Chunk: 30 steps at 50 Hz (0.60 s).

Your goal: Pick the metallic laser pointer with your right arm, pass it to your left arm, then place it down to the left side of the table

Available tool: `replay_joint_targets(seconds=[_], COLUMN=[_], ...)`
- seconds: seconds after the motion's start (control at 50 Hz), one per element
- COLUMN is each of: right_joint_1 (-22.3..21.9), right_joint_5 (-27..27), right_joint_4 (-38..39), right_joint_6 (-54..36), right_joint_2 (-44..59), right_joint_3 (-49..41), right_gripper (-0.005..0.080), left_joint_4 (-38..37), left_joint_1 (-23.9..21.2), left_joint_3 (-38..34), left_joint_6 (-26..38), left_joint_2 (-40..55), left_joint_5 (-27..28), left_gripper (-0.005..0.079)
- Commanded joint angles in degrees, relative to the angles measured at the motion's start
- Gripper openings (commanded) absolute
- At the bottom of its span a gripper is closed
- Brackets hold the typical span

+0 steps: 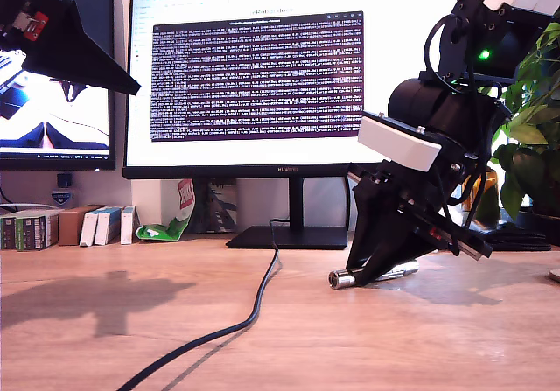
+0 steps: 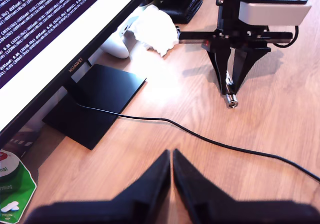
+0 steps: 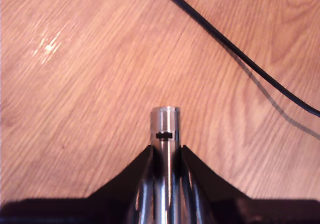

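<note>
Slim shiny silver metal laser pointer [image 1: 372,275] lies on the light-brown wood-grain table [image 1: 367,338], lower right of exterior view. Prob. light, stiff, slick and prone to roll, so grip mid-barrel. My second gripper [image 3: 166,156]: fingers clamped on its barrel w/ the tip poking out. My first gripper [image 2: 171,176] sits upper left of exterior view, fingers together, holding nothing.

Glossy metal laser pointer [image 3: 166,134], wood-grain table [image 3: 75,83]

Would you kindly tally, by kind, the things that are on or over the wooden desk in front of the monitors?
Slim silver metal laser pointer: 1
Thick black cable: 1
Black robot grippers: 2, my first gripper raised with jaws together, my second gripper closed on the pointer
Total: 4
</note>
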Motion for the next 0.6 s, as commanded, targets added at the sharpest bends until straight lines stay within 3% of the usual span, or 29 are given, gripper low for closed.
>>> replay_joint_targets(seconds=[0.0,0.18,0.38,0.58], right_joint_1=[-0.4,0.9,3.0,4.2], right_joint_5=[0.5,0.0,0.0,-2.4], right_joint_4=[0.2,3.2,9.2,12.1], right_joint_6=[0.5,2.1,11.5,22.9], right_joint_2=[2.6,-1.0,-6.9,-11.8], right_joint_3=[-1.0,-1.0,-1.0,-0.3], right_gripper=[-0.0011,-0.0011,-0.0011,-0.0011], left_joint_4=[0.1,1.0,5.8,11.7], left_joint_1=[-0.1,-0.1,-0.1,-0.1], left_joint_3=[0.4,0.4,0.4,0.4], left_joint_6=[0.2,0.2,-0.3,-0.5], left_joint_2=[0.2,0.2,0.2,0.2], left_joint_5=[0.2,0.5,3.2,3.5], left_gripper=[-0.0023,-0.0018,0.0174,0.0224])
